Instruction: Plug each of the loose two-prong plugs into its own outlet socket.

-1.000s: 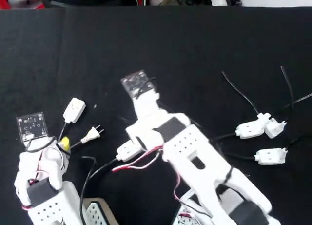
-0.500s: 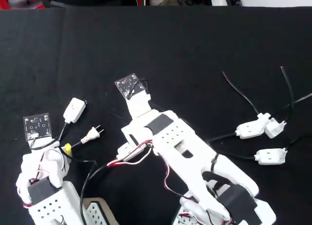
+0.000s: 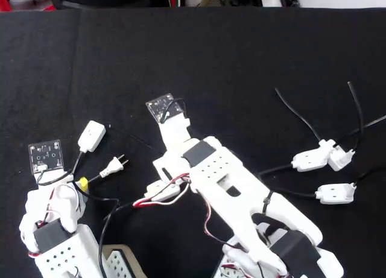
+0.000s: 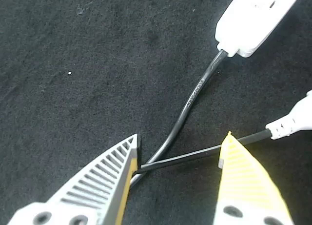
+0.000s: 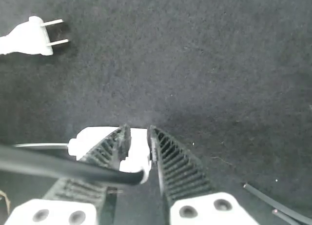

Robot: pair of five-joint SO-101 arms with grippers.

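Right tool (image 5: pixel 138 132): jaws nearly together, above a white outlet socket (image 5: pixel 90 137), not gripping it. Most of the socket body is hidden behind the fingers, and a black cable (image 5: pixel 48 165) crosses in front. From above, this tool sits under its own arm and is hard to make out.

Left tool (image 4: pixel 182 137): jaws wide apart, holding nothing. Two black leads (image 4: pixel 195 95) cross on the surface (image 3: pixel 241 61) between its fingertips. Second socket (image 4: pixel 256 12) lies just beyond, cut off by the frame edge.

Loose two-prong plug (image 3: pixel 114 166) lies unplugged between the two arms, near the second socket.

Well apart on the right are a third socket (image 3: pixel 310 159) and a fourth socket (image 3: pixel 335 193). A white piece (image 3: pixel 339 157) touches the third socket; cannot tell if it is seated.
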